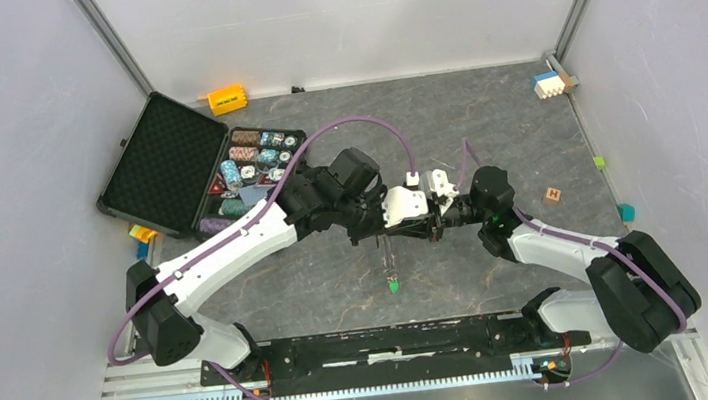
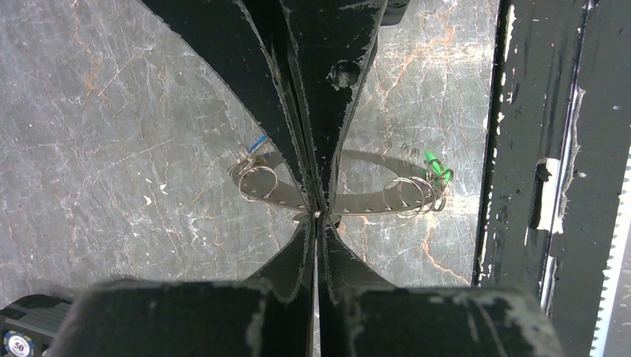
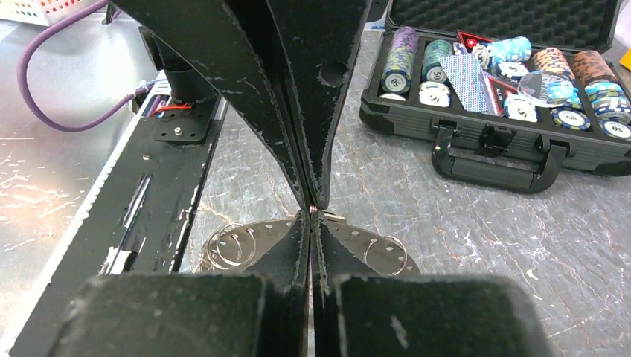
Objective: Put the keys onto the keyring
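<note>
The keyring (image 2: 372, 199) is a flat grey metal ring with small holes, held above the table. It carries several thin wire loops (image 2: 411, 195). A green key (image 2: 435, 165) hangs at its front end and a blue key (image 2: 257, 143) at its back end. My left gripper (image 2: 318, 212) is shut on the keyring's near rim. My right gripper (image 3: 312, 210) is shut on the same rim of the keyring (image 3: 376, 249), meeting the left fingers tip to tip. From above, the left gripper (image 1: 425, 222) and the right gripper (image 1: 441, 218) meet mid-table, with the green key (image 1: 393, 284) dangling below. The black key is not visible.
An open black case (image 1: 165, 166) of poker chips (image 3: 513, 71) lies at the back left. An orange block (image 1: 227, 99), a white and blue block (image 1: 548, 84), a wooden cube (image 1: 553, 194) and small green (image 1: 599, 162) and teal (image 1: 626, 212) cubes lie around. The black base rail (image 1: 386, 342) runs along the front edge.
</note>
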